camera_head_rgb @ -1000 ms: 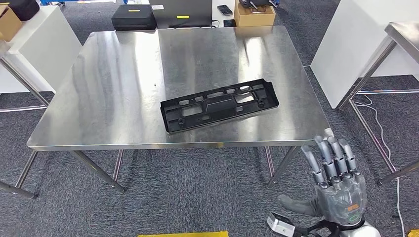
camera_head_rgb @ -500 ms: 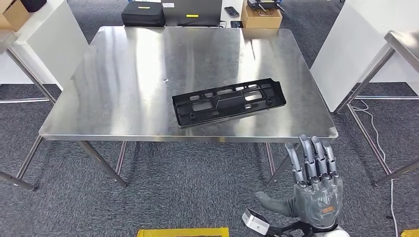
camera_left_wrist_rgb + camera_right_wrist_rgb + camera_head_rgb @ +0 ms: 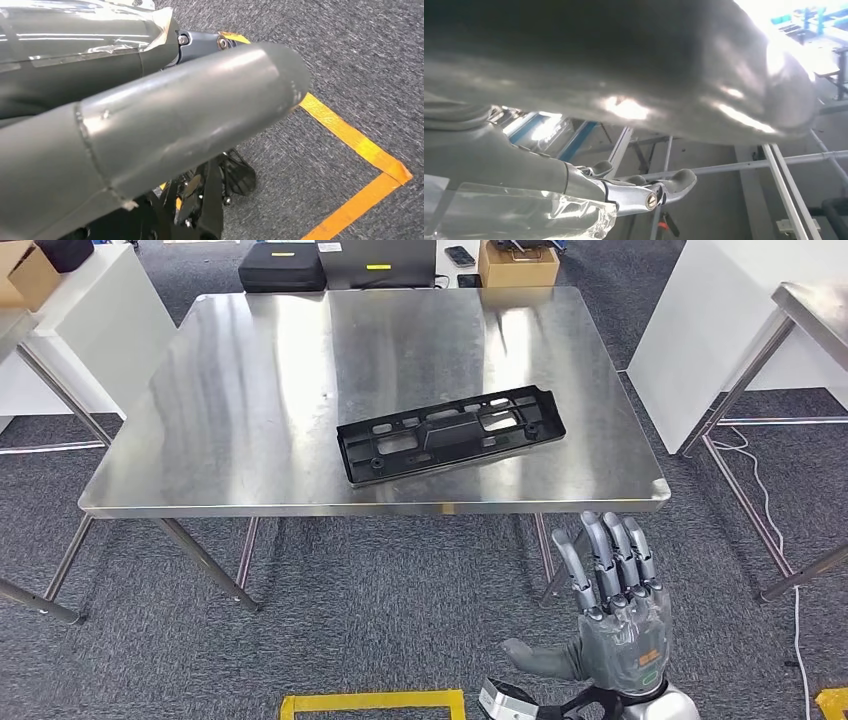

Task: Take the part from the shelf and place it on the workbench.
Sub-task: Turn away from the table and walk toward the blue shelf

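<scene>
right hand point(image 3: 615, 625) raised below the workbench's near edge, fingers straight and slightly apart, thumb out, holding nothing. black part point(image 3: 450, 433) lies flat on the workbench point(image 3: 250, 390), toward the near right, slightly skewed. left hand point(image 3: 150, 125): state unclear.

1. The desk point(image 3: 250, 390) has a brushed steel top, smooth and glossy, streaked with pale reflections.
2. The part point(image 3: 450, 434), at the centre of the frame, looks like matt black moulded plastic.
3. The floor point(image 3: 350, 610) is rough grey carpet, with glossy yellow tape point(image 3: 372, 702) at the bottom edge.
4. The right hand point(image 3: 610, 625), at the lower right, has shiny silver metal fingers and a shiny clear plastic palm cover.
5. The box point(image 3: 518, 265) at the top edge looks like plain brown cardboard.
</scene>
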### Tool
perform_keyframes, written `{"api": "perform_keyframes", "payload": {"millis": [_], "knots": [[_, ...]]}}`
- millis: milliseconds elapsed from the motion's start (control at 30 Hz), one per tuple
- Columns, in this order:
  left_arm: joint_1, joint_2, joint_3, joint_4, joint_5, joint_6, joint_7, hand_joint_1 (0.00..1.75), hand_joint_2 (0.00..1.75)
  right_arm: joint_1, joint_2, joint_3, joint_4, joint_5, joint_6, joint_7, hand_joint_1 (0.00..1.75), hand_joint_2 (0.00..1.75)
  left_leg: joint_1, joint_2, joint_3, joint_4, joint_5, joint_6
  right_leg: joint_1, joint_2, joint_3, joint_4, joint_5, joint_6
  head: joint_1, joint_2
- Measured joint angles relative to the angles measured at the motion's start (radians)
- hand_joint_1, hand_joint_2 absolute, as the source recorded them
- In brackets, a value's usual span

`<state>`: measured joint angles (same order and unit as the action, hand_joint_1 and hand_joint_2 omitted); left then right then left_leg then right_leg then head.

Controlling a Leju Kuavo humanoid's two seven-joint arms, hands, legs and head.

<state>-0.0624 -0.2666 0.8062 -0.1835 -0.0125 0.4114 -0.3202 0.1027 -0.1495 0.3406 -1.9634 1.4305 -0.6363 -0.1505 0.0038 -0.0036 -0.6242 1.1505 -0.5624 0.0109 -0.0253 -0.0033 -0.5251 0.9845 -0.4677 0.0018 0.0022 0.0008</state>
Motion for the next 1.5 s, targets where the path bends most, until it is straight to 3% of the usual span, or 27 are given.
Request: {"api": "perform_keyframes", "payload": {"millis": [67, 100, 133, 200, 267, 333, 400, 467, 533, 567, 600, 633, 700, 733, 800, 867, 933, 1033, 1067, 1100, 1133, 1167, 1233, 1300, 1400, 1433, 1500], "knots": [[0.001, 0.0, 0.0, 0.0, -0.002, 0.0, 0.0, 0.0, 0.0, 0.009, -0.002, -0.019, 0.0, -0.039, 0.0, -0.044, 0.0, 0.0, 0.005, 0.0, -0.044, 0.113, -0.051, -0.008, 0.001, -0.002, -0.011, 0.001, 0.006, -0.003, -0.002, 0.0], [0.002, 0.0, 0.0, 0.0, -0.004, 0.0, 0.0, 0.0, 0.0, 0.017, -0.003, -0.034, 0.0, -0.058, 0.0, -0.068, 0.0, 0.0, 0.008, 0.001, -0.044, 0.126, -0.049, -0.01, 0.001, -0.003, -0.014, 0.001, 0.009, -0.001, -0.002, 0.0], [0.003, 0.0, 0.0, 0.0, -0.005, 0.0, 0.0, 0.0, 0.0, 0.026, -0.004, -0.05, 0.0, -0.075, 0.0, -0.09, 0.0, 0.0, 0.01, 0.001, -0.024, 0.099, -0.029, -0.01, 0.0, -0.003, -0.016, 0.001, 0.011, 0.001, -0.002, 0.0], [0.004, 0.0, 0.0, 0.0, -0.006, 0.0, -0.001, 0.0, 0.0, 0.039, -0.004, -0.08, 0.0, -0.097, 0.0, -0.121, 0.0, 0.0, 0.012, 0.001, 0.057, -0.036, 0.03, -0.008, 0.0, -0.002, -0.017, 0.001, 0.015, 0.007, -0.003, 0.0], [0.003, 0.0, 0.0, 0.0, -0.007, 0.0, -0.002, 0.0, 0.0, 0.045, -0.002, -0.101, -0.001, -0.111, 0.0, -0.145, 0.0, 0.0, 0.01, -0.001, 0.112, -0.137, 0.059, -0.002, 0.005, -0.002, -0.022, 0.003, 0.021, 0.016, -0.001, 0.0], [0.003, 0.0, 0.0, 0.0, -0.008, -0.002, -0.004, 0.0, 0.0, 0.054, 0.01, -0.127, -0.001, -0.135, 0.0, -0.204, 0.0, 0.0, 0.002, -0.002, 0.113, -0.153, 0.062, 0.009, 0.009, -0.001, -0.029, 0.003, 0.028, 0.029, 0.0, 0.0], [0.004, -0.002, -0.001, 0.0, -0.009, -0.004, -0.009, 0.0, 0.0, 0.068, 0.036, -0.163, 0.0, -0.161, 0.0, -0.283, 0.0, 0.0, 0.001, 0.0, 0.107, -0.16, 0.076, 0.028, 0.009, -0.001, -0.039, 0.011, 0.026, 0.039, 0.001, 0.0], [0.004, -0.004, -0.001, 0.0, -0.015, -0.007, -0.012, 0.0, 0.0, 0.085, 0.064, -0.201, 0.004, -0.181, 0.0, -0.341, 0.0, 0.0, 0.001, 0.002, 0.098, -0.169, 0.092, 0.048, 0.008, 0.0, -0.072, 0.08, -0.02, 0.035, 0.005, 0.0], [0.004, -0.006, -0.002, 0.0, -0.02, -0.008, -0.013, 0.0, 0.0, 0.103, 0.085, -0.233, 0.014, -0.206, 0.0, -0.386, 0.0, 0.0, -0.003, 0.005, 0.083, -0.169, 0.102, 0.057, 0.007, 0.0, -0.127, 0.212, -0.091, 0.027, 0.009, 0.0], [0.005, -0.007, -0.002, 0.0, -0.022, -0.009, -0.013, 0.0, 0.0, 0.11, 0.092, -0.247, 0.021, -0.218, 0.0, -0.405, 0.0, 0.0, -0.006, 0.005, 0.076, -0.168, 0.107, 0.058, 0.007, 0.001, -0.146, 0.267, -0.114, 0.028, 0.009, 0.0], [0.005, -0.007, -0.002, 0.0, -0.023, -0.008, -0.014, 0.0, 0.0, 0.115, 0.099, -0.261, 0.027, -0.229, 0.0, -0.421, 0.0, 0.0, -0.008, 0.006, 0.069, -0.168, 0.112, 0.059, 0.007, 0.001, -0.147, 0.289, -0.123, 0.032, 0.009, 0.0], [0.006, -0.007, -0.002, 0.0, -0.024, -0.008, -0.013, 0.0, 0.0, 0.119, 0.105, -0.273, 0.033, -0.235, 0.0, -0.432, 0.0, 0.0, -0.011, 0.006, 0.064, -0.167, 0.117, 0.058, 0.007, 0.001, -0.126, 0.267, -0.115, 0.038, 0.009, 0.0], [0.005, -0.008, -0.003, 0.0, -0.026, -0.005, -0.01, 0.0, 0.0, 0.12, 0.116, -0.291, 0.043, -0.25, 0.0, -0.454, 0.0, 0.0, -0.014, 0.005, 0.057, -0.166, 0.124, 0.055, 0.008, 0.0, -0.033, 0.126, -0.075, 0.046, 0.009, 0.0], [0.005, -0.008, -0.003, 0.0, -0.028, 0.0, -0.005, 0.0, 0.0, 0.119, 0.122, -0.298, 0.048, -0.261, 0.0, -0.471, 0.0, 0.0, -0.017, 0.005, 0.056, -0.165, 0.127, 0.052, 0.011, 0.001, 0.009, 0.055, -0.056, 0.045, 0.009, 0.0], [0.004, -0.01, -0.003, 0.0, -0.03, 0.01, 0.005, 0.0, 0.0, 0.114, 0.136, -0.313, 0.058, -0.288, 0.0, -0.505, 0.0, 0.0, -0.021, 0.006, 0.053, -0.162, 0.132, 0.044, 0.018, 0.001, 0.043, -0.016, -0.038, 0.034, 0.009, 0.0], [0.003, -0.011, -0.003, 0.0, -0.033, 0.018, 0.01, 0.0, 0.0, 0.111, 0.149, -0.324, 0.069, -0.309, 0.0, -0.525, 0.0, 0.0, -0.02, 0.006, 0.05, -0.161, 0.138, 0.034, 0.018, 0.001, 0.037, -0.02, -0.029, 0.02, 0.008, 0.0], [0.004, -0.012, -0.004, 0.0, -0.037, 0.024, 0.011, 0.0, 0.0, 0.108, 0.157, -0.33, 0.078, -0.324, 0.0, -0.531, 0.0, 0.0, -0.016, 0.003, 0.037, -0.136, 0.116, 0.021, 0.009, -0.001, 0.035, -0.024, -0.016, 0.006, 0.006, 0.0], [0.004, -0.013, -0.007, 0.0, -0.046, 0.037, 0.018, 0.0, 0.0, 0.105, 0.163, -0.335, 0.098, -0.348, 0.0, -0.533, 0.0, 0.0, -0.004, 0.001, -0.028, 0.029, -0.002, 0.0, 0.003, -0.006, 0.022, -0.025, 0.002, -0.009, -0.001, 0.0], [0.004, -0.013, -0.008, 0.0, -0.049, 0.043, 0.021, 0.0, 0.0, 0.104, 0.164, -0.335, 0.107, -0.354, 0.0, -0.533, 0.0, 0.0, 0.001, 0.001, -0.048, 0.088, -0.031, -0.006, 0.003, -0.007, 0.015, -0.023, 0.007, -0.008, -0.001, 0.0], [0.005, -0.013, -0.008, 0.0, -0.052, 0.049, 0.023, 0.0, 0.0, 0.103, 0.165, -0.335, 0.116, -0.358, 0.0, -0.533, 0.0, 0.0, 0.005, 0.001, -0.054, 0.12, -0.041, -0.011, 0.002, -0.007, 0.008, -0.021, 0.011, -0.006, -0.001, 0.0], [0.005, -0.013, -0.009, 0.0, -0.055, 0.055, 0.024, 0.0, 0.0, 0.101, 0.167, -0.335, 0.126, -0.36, 0.0, -0.533, 0.0, 0.0, 0.01, 0.001, -0.042, 0.115, -0.033, -0.016, 0.0, -0.007, 0.001, -0.017, 0.013, -0.003, -0.001, 0.0], [0.004, -0.013, -0.01, 0.0, -0.058, 0.062, 0.026, 0.0, 0.0, 0.099, 0.17, -0.335, 0.135, -0.361, 0.0, -0.533, 0.0, 0.0, 0.014, 0.001, -0.012, 0.073, -0.009, -0.019, -0.002, -0.007, -0.004, -0.012, 0.015, 0.0, -0.001, 0.0], [0.003, -0.013, -0.014, 0.0, -0.064, 0.075, 0.033, 0.0, 0.0, 0.092, 0.179, -0.334, 0.15, -0.362, 0.0, -0.533, 0.0, 0.0, 0.02, 0.001, 0.07, -0.062, 0.042, -0.022, -0.003, -0.007, -0.015, 0.001, 0.016, 0.005, -0.002, 0.0], [0.0, -0.015, -0.019, 0.0, -0.069, 0.085, 0.04, 0.0, 0.0, 0.083, 0.187, -0.333, 0.161, -0.362, 0.0, -0.533, 0.0, 0.0, 0.017, -0.002, 0.107, -0.137, 0.06, -0.014, 0.003, -0.007, -0.026, 0.009, 0.02, 0.018, -0.001, 0.0], [-0.001, -0.018, -0.026, 0.0, -0.072, 0.094, 0.042, 0.0, 0.0, 0.078, 0.196, -0.328, 0.171, -0.362, 0.0, -0.533, 0.0, 0.0, 0.007, -0.003, 0.097, -0.146, 0.073, 0.014, 0.004, -0.006, -0.037, 0.009, 0.03, 0.044, 0.002, 0.0], [-0.002, -0.019, -0.028, 0.0, -0.072, 0.097, 0.042, 0.0, 0.0, 0.077, 0.197, -0.327, 0.175, -0.364, 0.0, -0.533, 0.0, 0.0, 0.006, -0.001, 0.092, -0.149, 0.082, 0.027, 0.002, -0.006, -0.046, 0.02, 0.019, 0.046, 0.002, 0.0], [-0.003, -0.022, -0.03, 0.0, -0.073, 0.102, 0.043, 0.0, 0.0, 0.074, 0.199, -0.325, 0.183, -0.368, 0.0, -0.533, 0.0, 0.0, 0.006, 0.002, 0.078, -0.154, 0.099, 0.047, -0.002, -0.005, -0.081, 0.1, -0.04, 0.039, 0.006, 0.0]]}}
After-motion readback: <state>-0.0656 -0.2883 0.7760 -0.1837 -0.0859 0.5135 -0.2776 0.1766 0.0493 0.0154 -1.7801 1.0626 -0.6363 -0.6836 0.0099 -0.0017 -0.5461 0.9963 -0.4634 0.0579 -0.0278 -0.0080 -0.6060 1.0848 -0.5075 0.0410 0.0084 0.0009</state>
